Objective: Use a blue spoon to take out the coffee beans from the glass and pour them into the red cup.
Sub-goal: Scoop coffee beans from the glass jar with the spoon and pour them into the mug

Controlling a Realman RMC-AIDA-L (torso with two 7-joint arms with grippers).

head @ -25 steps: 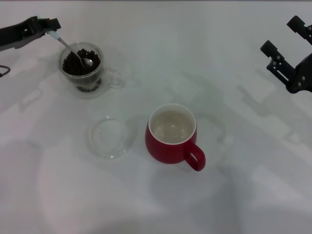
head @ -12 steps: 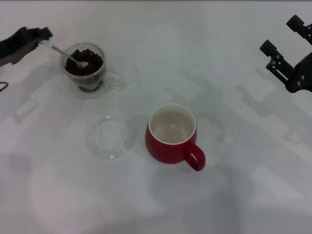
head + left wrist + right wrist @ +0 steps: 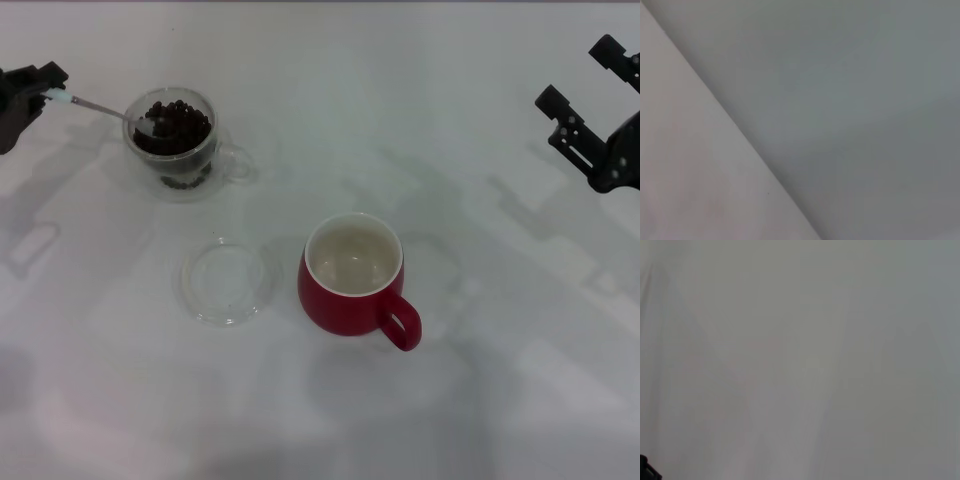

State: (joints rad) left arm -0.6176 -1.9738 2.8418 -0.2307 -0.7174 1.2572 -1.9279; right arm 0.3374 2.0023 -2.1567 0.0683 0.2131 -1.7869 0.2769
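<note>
While the spoon (image 3: 105, 108) is held by its pale handle in the left gripper (image 3: 38, 88) at the far left of the table (image 3: 470, 400), its metal bowl lies at the near-left rim of the glass (image 3: 172, 140), on the heap of beans (image 3: 178, 124). The spoon's long axis runs nearly level from the gripper rightward to the glass. The cup (image 3: 352, 274) stands well apart, to the right of the glass and nearer the robot, with its cream inside showing no beans. A shallow glass dish (image 3: 227, 282) lies between glass and cup. The right gripper (image 3: 590, 100) is parked at the far right, its fingers spread and holding nothing. The coming move is judged a carry rightward and toward the robot by the left arm.
</note>
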